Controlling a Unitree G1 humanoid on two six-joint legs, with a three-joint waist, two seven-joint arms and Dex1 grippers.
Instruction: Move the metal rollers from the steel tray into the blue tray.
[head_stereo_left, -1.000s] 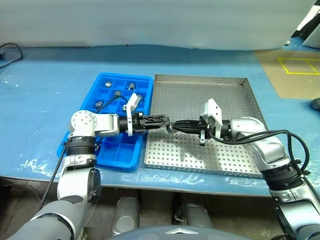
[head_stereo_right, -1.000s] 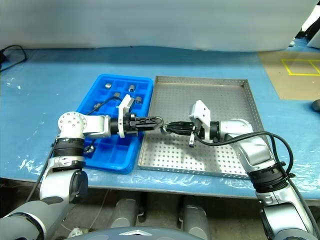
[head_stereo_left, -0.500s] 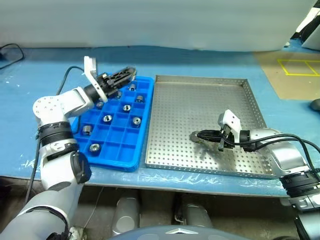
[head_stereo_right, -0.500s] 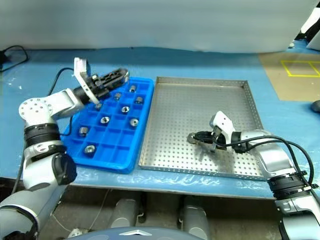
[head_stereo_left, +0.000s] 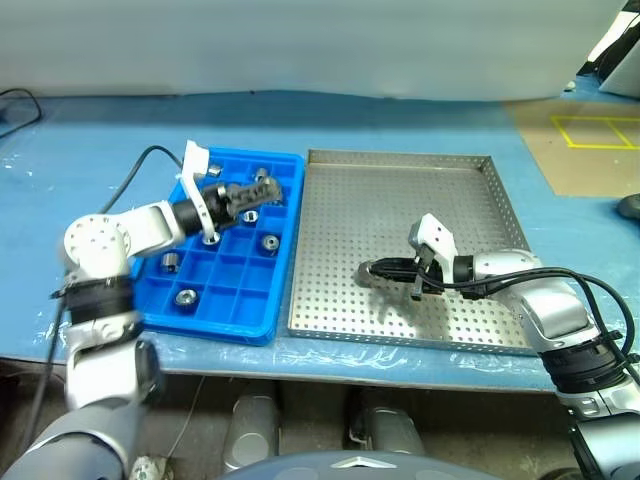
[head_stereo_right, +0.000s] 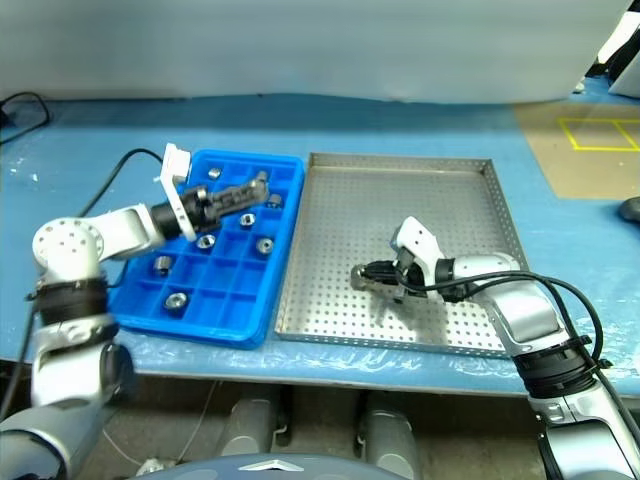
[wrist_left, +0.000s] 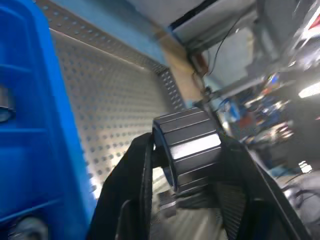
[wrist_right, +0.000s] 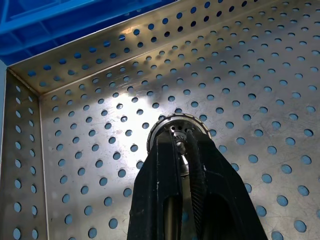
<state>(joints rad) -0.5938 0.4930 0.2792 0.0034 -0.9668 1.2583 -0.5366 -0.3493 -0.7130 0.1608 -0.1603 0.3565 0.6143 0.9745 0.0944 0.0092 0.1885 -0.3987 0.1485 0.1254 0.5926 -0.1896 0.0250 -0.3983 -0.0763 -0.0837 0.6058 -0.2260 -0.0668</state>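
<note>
Blue plastic sheeting (head_stereo_left: 90, 150) covers the workbench beneath a pale backdrop. On it, the bright blue compartmented plastic tray (head_stereo_left: 232, 312) sits beside the perforated square steel tray (head_stereo_left: 400, 190). Over the blue tray, the left gripper (head_stereo_left: 262, 190) clamps a ribbed silver metal roller (wrist_left: 187, 147). Right gripper (head_stereo_right: 360, 279), clenched on another roller (wrist_right: 179, 131), rests on steel.

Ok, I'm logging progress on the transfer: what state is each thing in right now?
Left gripper: shut on a roller, over the blue tray.
Right gripper: shut on a roller, low over the steel tray.
Blue tray: several rollers already in compartments.
Steel tray: no loose rollers visible.
</note>
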